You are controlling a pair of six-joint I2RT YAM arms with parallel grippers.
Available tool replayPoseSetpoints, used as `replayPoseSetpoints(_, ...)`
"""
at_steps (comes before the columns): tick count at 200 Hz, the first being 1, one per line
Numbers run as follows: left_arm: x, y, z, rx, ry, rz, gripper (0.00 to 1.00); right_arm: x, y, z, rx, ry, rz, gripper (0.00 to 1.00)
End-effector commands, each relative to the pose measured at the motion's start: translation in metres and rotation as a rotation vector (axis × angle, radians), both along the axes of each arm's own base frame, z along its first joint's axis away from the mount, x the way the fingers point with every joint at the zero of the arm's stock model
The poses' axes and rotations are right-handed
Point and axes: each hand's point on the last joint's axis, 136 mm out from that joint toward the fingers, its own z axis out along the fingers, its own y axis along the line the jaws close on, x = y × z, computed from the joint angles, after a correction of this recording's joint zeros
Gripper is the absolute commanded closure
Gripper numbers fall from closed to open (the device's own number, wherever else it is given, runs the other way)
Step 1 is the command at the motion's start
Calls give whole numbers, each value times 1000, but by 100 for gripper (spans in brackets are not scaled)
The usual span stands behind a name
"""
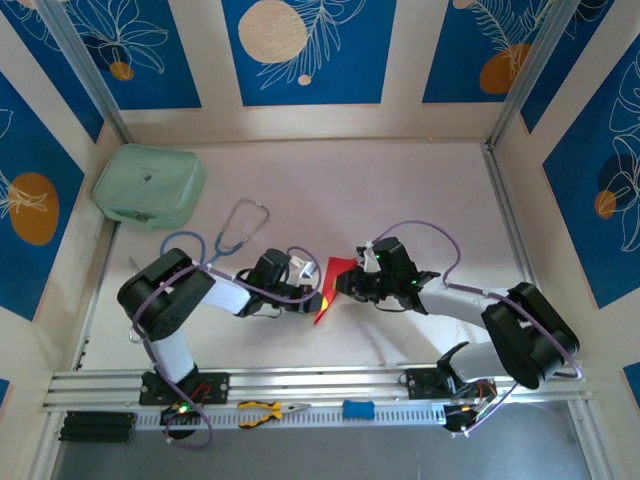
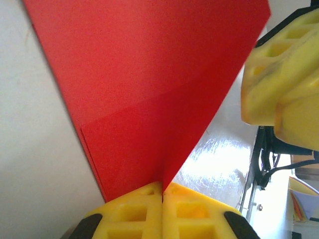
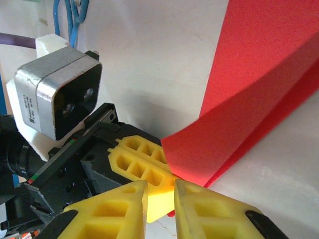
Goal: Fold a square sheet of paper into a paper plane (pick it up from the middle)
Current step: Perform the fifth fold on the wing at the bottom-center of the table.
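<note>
Left hand (image 2: pixel 162 188) clamped shut on red paper (image 2: pixel 149 74) | right hand (image 3: pixel 160 193) slightly parted, beside it

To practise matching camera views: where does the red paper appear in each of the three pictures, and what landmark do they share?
Top external: the red paper sits at the picture's centre.
Left wrist: it spans the upper middle, narrowing to the bottom edge.
Right wrist: it is at the upper right, reaching down to bottom centre.
Shared landmark: the left gripper, shut on the paper's narrow end.
</note>
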Motion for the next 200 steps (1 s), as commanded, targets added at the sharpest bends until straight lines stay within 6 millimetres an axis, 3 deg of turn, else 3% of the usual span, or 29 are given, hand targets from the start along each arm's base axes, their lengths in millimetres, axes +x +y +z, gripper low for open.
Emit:
replayPoseSetpoints(1, 1, 1, 3, -40, 14, -2, 100, 5, 10, 8, 25, -23, 37, 78)
replayPoseSetpoints(98, 4, 14, -9, -16, 93, 72, 100, 17, 19, -2, 28, 10, 49, 83)
replayPoseSetpoints(134, 6, 19, -14, 0, 108, 96, 100, 26, 11, -1, 35, 15, 8, 83)
replayPoseSetpoints(200, 8, 21, -8, -15, 125, 112, 100, 26, 14, -5, 38, 39, 33, 85)
